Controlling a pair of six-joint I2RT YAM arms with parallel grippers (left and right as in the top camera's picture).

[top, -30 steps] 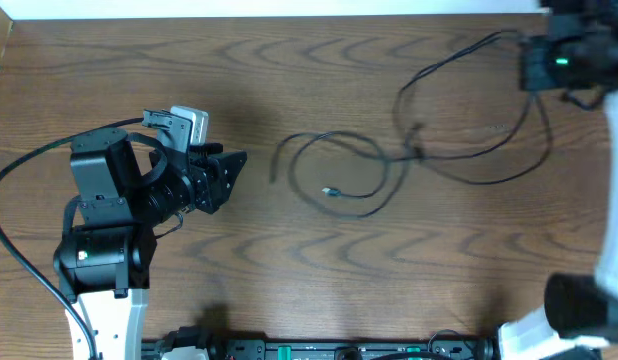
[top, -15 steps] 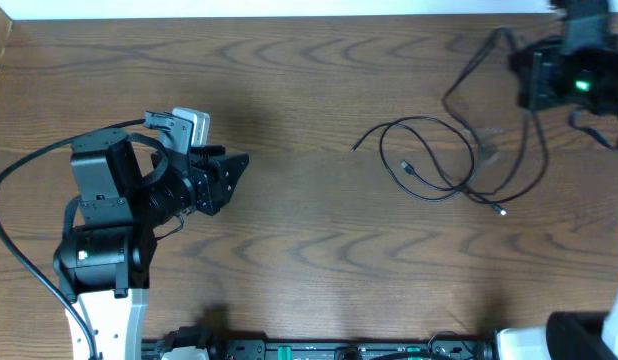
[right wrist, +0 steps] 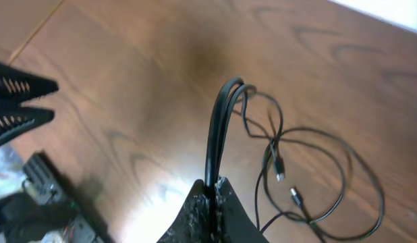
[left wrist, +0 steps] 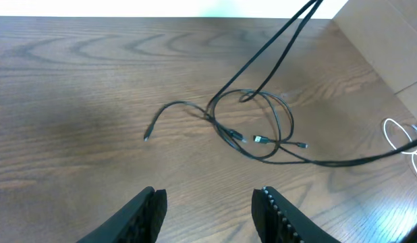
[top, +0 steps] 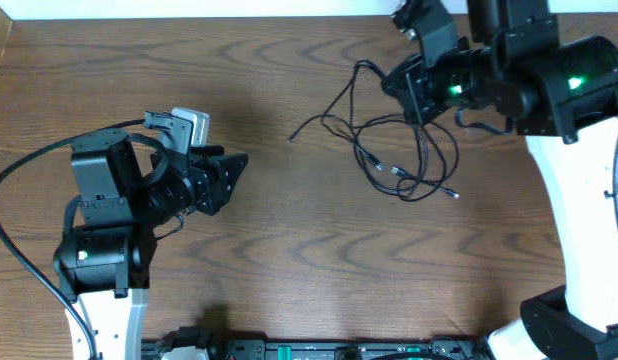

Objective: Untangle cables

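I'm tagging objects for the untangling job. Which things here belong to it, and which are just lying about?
Part of the job: tangled black cables, one doubled strand pinched in the right arm's jaws; thin white cord at the left wrist view's edge, probably.
Just there: thick black cable fixed to the left arm; equipment rail at the overhead view's bottom edge.

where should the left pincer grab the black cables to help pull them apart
Take the loose tail that trails left out of the black cables, coming down from above on the left pincer's side. It lies flat and alone on the table, clear of the loops, while the right pincer holds two strands up.
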